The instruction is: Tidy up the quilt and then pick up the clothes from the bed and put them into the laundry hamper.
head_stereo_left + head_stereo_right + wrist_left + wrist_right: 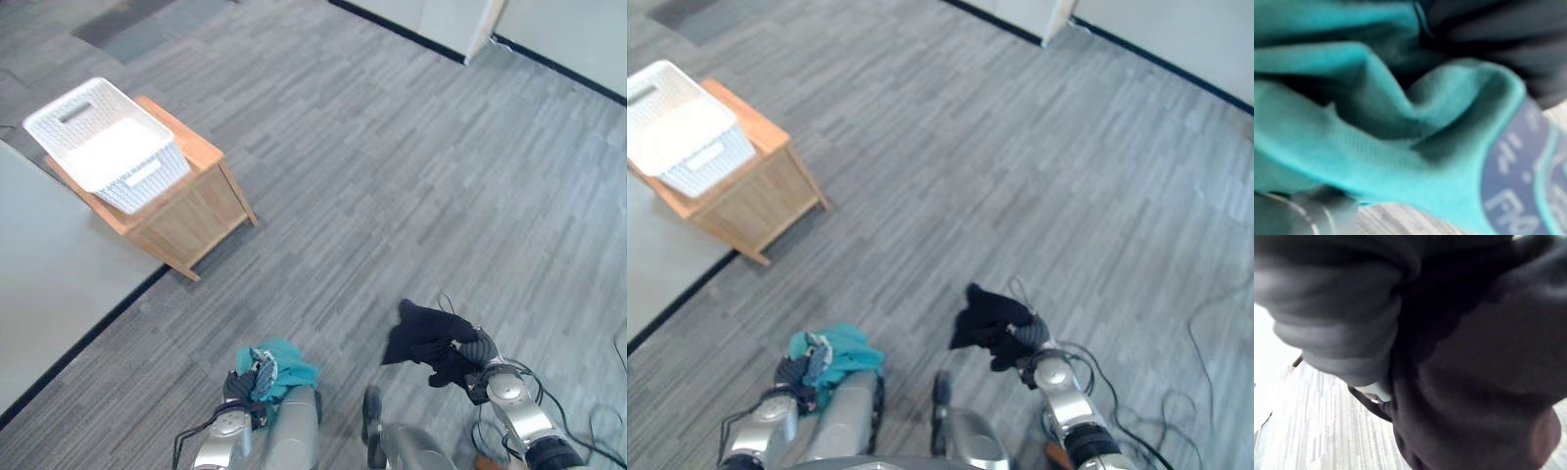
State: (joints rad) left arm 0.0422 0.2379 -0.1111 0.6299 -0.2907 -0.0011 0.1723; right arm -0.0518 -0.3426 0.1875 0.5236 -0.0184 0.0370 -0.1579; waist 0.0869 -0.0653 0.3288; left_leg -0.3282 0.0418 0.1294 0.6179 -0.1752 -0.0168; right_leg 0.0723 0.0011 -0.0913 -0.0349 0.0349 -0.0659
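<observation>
The white hamper (106, 144) is seen on a wooden stand (191, 211), far ahead-left. A teal garment (284, 370) is clutched in the left hand (257, 375), the nearer one; a black garment (426, 338) is gripped by the right hand (477, 354).

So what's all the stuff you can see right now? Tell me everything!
Laundry hamper: one, white, on the wooden stand.
Wooden stand: one, light brown, on the floor at the robot's far left.
Teal garment: one, teal, bunched in the left hand.
Black garment: one, black, bunched in the right hand.
Floor: grey striped carpet.
Left hand: one, curled round the teal garment.
Right hand: one, curled round the black garment.
</observation>
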